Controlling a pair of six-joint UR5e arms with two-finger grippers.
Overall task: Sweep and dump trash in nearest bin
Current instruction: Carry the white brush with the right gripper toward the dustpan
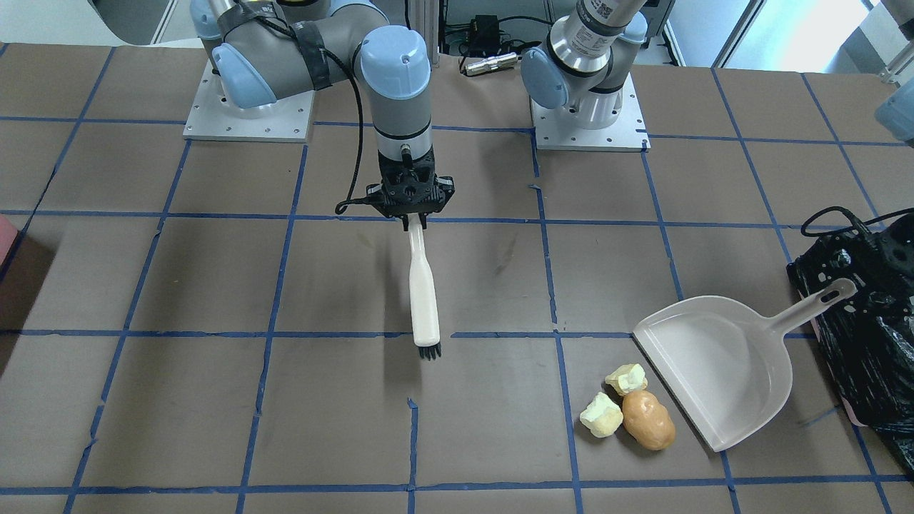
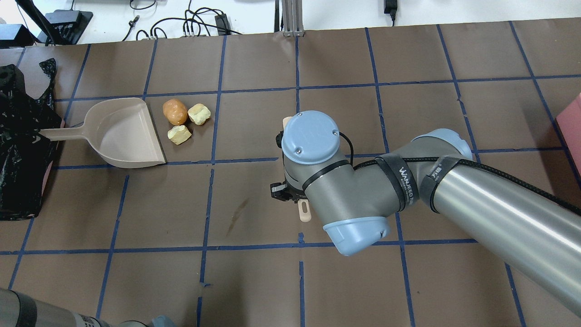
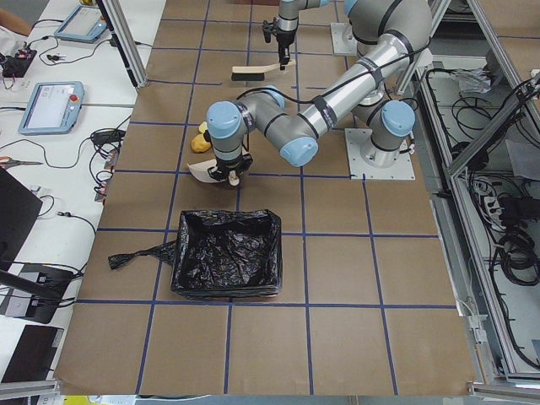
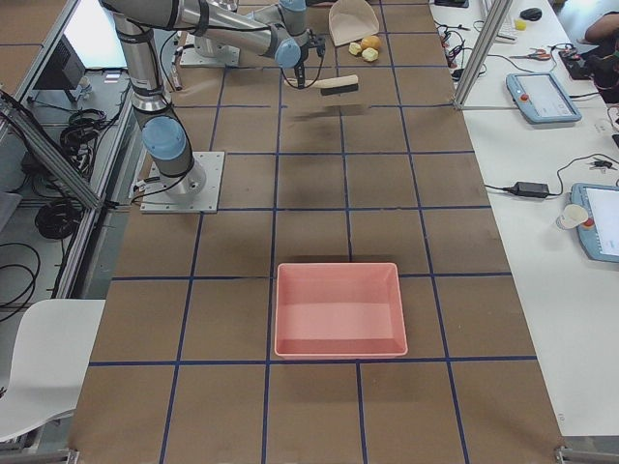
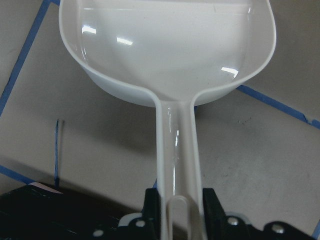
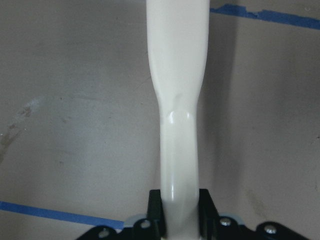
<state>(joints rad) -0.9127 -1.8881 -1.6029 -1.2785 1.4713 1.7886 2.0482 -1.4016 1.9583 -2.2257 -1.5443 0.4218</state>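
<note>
The trash is three small lumps lying together: a tan-orange potato-shaped piece point(image 1: 648, 420) and two pale yellow chunks point(image 1: 626, 378) point(image 1: 601, 415). They lie just outside the open lip of a beige dustpan point(image 1: 721, 368). My left gripper point(image 5: 179, 200) is shut on the end of the dustpan's handle point(image 5: 177, 150), right beside the bin point(image 1: 875, 357), which is lined with a black bag. About two squares away from the trash, my right gripper point(image 1: 416, 218) is shut on a white brush point(image 1: 423, 293). The brush is held level above the table, its black bristles point(image 1: 428, 350) at the far end.
A pink tray point(image 4: 338, 309) sits at the table's other end, on my right. Blue tape lines grid the brown table point(image 1: 178, 400). Cables and tablets lie on benches beyond the far edge point(image 3: 51, 105).
</note>
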